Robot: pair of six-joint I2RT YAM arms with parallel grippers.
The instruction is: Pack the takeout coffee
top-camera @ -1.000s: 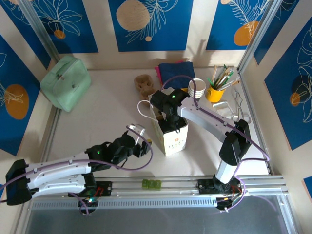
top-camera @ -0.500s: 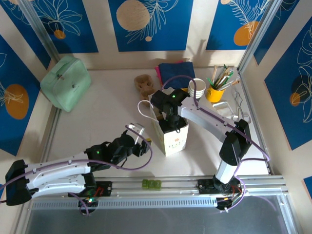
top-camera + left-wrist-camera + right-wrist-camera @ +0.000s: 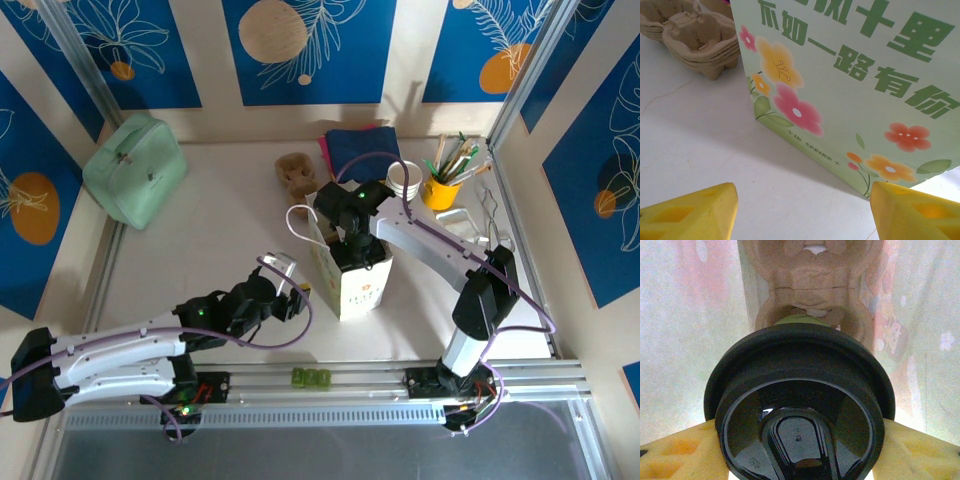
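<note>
A stack of white ribbed paper takeout cups [image 3: 405, 183] stands at the back right, partly behind a purple cable. My right gripper [image 3: 350, 243] reaches down into the mouth of a pale green flowered paper bag [image 3: 354, 282]. In the right wrist view my right gripper [image 3: 800, 452] is shut on a black round lid [image 3: 800, 405]; whatever is under the lid is hidden. Below it, a brown cardboard carrier [image 3: 812, 275] lies inside the bag. My left gripper [image 3: 296, 299] stands open well above the table, facing the bag's [image 3: 850, 75] lower corner, nothing between its fingers [image 3: 690, 215].
More brown cardboard carriers [image 3: 296, 172] [image 3: 695, 40] sit behind the bag. A mint green case [image 3: 135, 168] lies at the back left, blue cloth [image 3: 355, 145] at the back, and a yellow pot of brushes [image 3: 442, 186] by the cups.
My right gripper has moved a little sideways in the bag, and the bag has shifted slightly right. The left arm has not moved.
</note>
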